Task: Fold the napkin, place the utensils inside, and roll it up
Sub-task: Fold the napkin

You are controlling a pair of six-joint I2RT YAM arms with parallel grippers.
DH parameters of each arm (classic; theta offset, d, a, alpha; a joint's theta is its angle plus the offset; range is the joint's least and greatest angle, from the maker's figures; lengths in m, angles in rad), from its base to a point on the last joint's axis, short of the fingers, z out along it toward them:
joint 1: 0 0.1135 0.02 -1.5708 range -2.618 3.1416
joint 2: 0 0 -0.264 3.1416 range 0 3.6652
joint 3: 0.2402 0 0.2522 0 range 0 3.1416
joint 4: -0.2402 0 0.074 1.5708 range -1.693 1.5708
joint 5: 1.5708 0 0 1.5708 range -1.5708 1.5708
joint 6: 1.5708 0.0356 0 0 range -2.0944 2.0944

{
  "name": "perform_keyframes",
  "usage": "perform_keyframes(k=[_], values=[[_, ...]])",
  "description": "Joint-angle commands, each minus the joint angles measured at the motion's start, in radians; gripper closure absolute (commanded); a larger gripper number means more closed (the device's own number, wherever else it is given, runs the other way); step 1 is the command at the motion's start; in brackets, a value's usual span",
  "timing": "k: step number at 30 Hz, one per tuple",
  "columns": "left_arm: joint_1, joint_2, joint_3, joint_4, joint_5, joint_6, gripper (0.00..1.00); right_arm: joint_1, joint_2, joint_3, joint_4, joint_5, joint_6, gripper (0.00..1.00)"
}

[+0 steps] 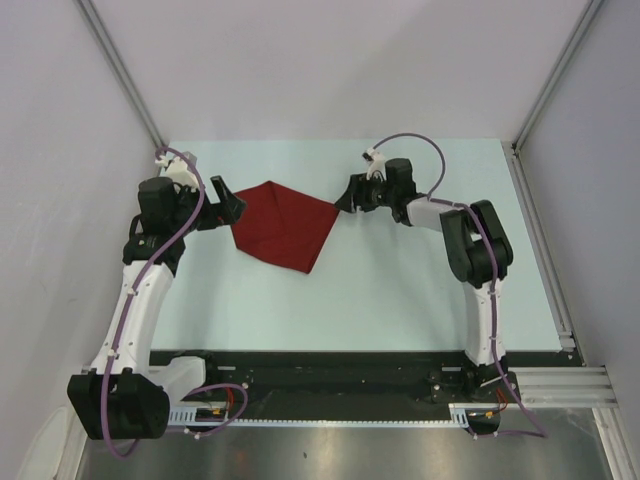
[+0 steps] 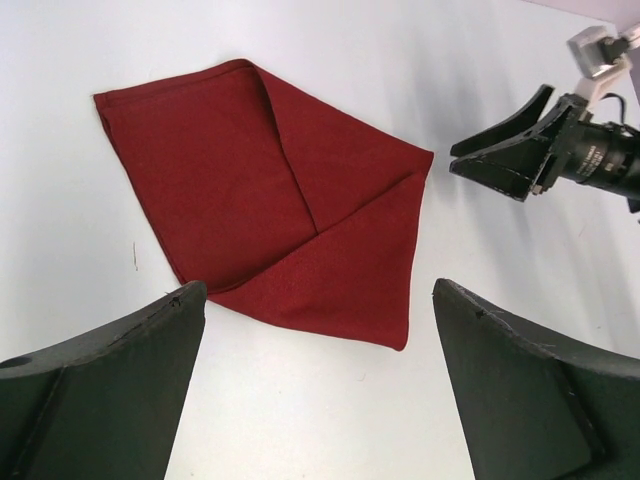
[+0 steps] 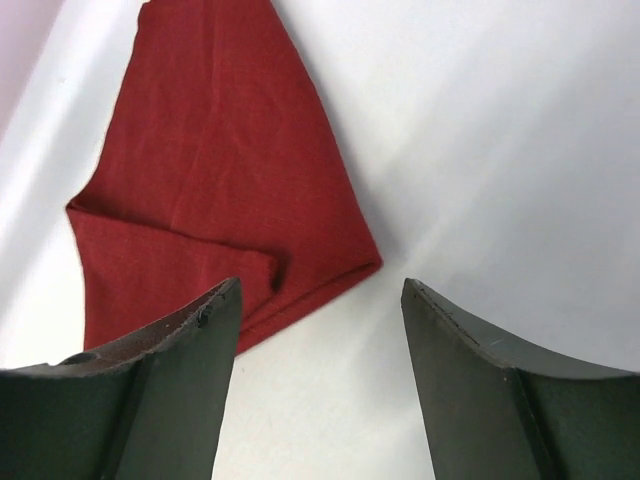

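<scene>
**Work surface.** A pale table (image 1: 400, 290) fills the middle of the top view. Grey walls and metal frame rails (image 1: 120, 70) enclose it on the left, right and far sides. A black base rail (image 1: 330, 385) runs along the lower edge.

**Task item.** The napkin (image 1: 283, 226) lies flat on the table, left of centre in the upper half of the top view. It is folded into an uneven pointed shape. In the left wrist view the napkin (image 2: 270, 230) shows two overlapping flaps that meet along a crease near its middle.

**Left gripper** (image 1: 232, 208). It sits at the napkin's left edge. In its own view the left gripper (image 2: 320, 380) has its fingers spread wide, nothing between them, and the cloth lies beyond the tips.

**Right gripper** (image 1: 345, 195). It sits just beside the napkin's right corner. In the right wrist view the right gripper (image 3: 320, 380) stands parted and holds nothing. The folded corner of the napkin (image 3: 210, 180) lies just ahead of the left finger (image 3: 150, 400), partly hidden behind it.

**Surroundings.** Purple cables (image 1: 420, 150) loop above both arms, off the cloth. The two grippers face each other across the napkin.
</scene>
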Motion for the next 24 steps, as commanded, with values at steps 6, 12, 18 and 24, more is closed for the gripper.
perform_keyframes(k=[6,12,18,24], values=[[0.001,-0.003,0.001,0.036,0.027,-0.012,0.00,0.186,-0.166,0.007,-0.087,0.323,-0.239,0.32],[0.001,-0.005,0.001,0.038,0.024,-0.011,0.00,0.202,-0.086,0.085,-0.155,0.341,-0.251,0.35],[0.001,-0.005,0.001,0.038,0.024,-0.011,0.00,0.196,-0.065,0.099,-0.175,0.340,-0.262,0.35],[0.001,-0.005,0.001,0.038,0.024,-0.011,0.00,0.194,-0.055,0.093,-0.192,0.321,-0.269,0.36]])
